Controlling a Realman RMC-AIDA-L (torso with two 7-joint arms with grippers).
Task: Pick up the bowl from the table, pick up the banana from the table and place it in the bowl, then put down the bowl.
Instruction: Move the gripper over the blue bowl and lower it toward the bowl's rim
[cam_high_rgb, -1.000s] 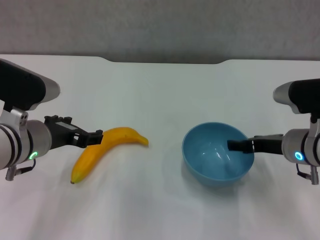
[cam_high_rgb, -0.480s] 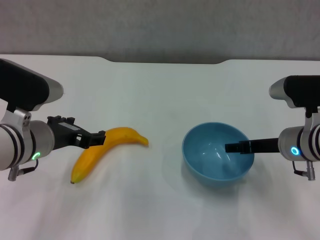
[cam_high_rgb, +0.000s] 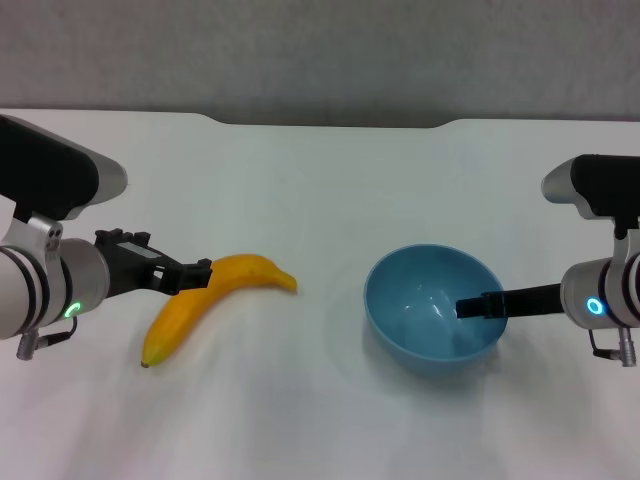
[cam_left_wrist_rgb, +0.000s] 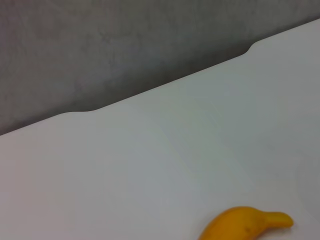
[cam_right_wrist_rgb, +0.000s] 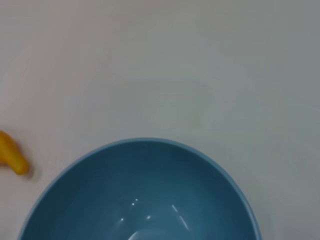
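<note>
Head view: the round, deep, glossy light-blue bowl (cam_high_rgb: 433, 308) sits on the plain white tabletop (cam_high_rgb: 320, 190), right of centre. The right gripper (cam_high_rgb: 472, 307) reaches in from the right at the bowl's near-right rim, one dark finger lying inside over the wall; it has not gripped the rim, though the outer finger is hidden behind the bowl, so how far the gripper is open cannot be confirmed. The bowl rests on the table.

Well to the left lies the curved yellow-orange banana (cam_high_rgb: 207, 300), flat on the table, its short stem pointing toward the bowl and its dark tip toward the near-left. The left gripper (cam_high_rgb: 196, 276) hovers above the banana, dark fingertips not touching it; I cannot tell how far the fingers are spread.

The left wrist view shows only the banana's stem end (cam_left_wrist_rgb: 250, 223) and the notched far table edge against the grey wall (cam_left_wrist_rgb: 100, 45). The right wrist view looks down into the bowl (cam_right_wrist_rgb: 140, 195).
</note>
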